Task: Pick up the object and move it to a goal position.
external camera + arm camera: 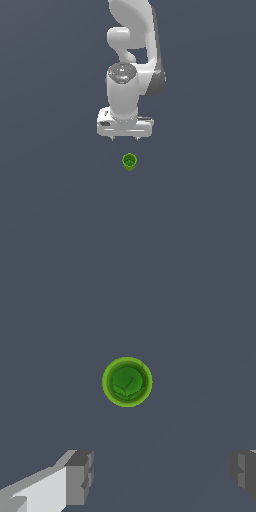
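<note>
The reach is in hand: the gripper (125,138), jaws apart and empty, is hung above the green cup (129,161) at centre frame; lowering around it is called for next.

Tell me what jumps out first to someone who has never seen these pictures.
The bright green cup stands out, alone and upright on the dark grey floor, its hollow top facing up. Above it in the exterior view hangs the white arm, its gripper pointing down, apart from the cup. In the wrist view the cup sits centred, with the two fingers spread wide and empty.
</note>
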### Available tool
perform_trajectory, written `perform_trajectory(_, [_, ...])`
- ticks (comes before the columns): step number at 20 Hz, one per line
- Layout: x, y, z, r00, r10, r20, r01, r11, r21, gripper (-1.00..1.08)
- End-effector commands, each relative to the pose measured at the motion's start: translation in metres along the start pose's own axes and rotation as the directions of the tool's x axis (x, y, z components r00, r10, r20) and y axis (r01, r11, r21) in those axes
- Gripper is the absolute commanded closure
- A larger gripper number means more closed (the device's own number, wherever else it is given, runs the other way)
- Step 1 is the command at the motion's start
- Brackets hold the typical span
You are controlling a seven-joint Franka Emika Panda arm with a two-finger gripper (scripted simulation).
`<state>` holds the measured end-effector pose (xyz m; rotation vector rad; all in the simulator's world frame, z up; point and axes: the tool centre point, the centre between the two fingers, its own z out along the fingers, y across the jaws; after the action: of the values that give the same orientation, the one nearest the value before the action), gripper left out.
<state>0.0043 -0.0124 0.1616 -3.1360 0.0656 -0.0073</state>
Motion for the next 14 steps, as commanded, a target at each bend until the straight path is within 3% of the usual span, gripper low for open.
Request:
perform_trajectory(1, [0.0, 0.0, 0.0, 1.0, 0.0, 0.0, 0.0, 1.0, 0.0, -0.92])
perform_trajectory(14, [0.01, -0.008, -0.011, 0.998, -0.057, -0.028, 0.057, 0.998, -0.009, -0.92])
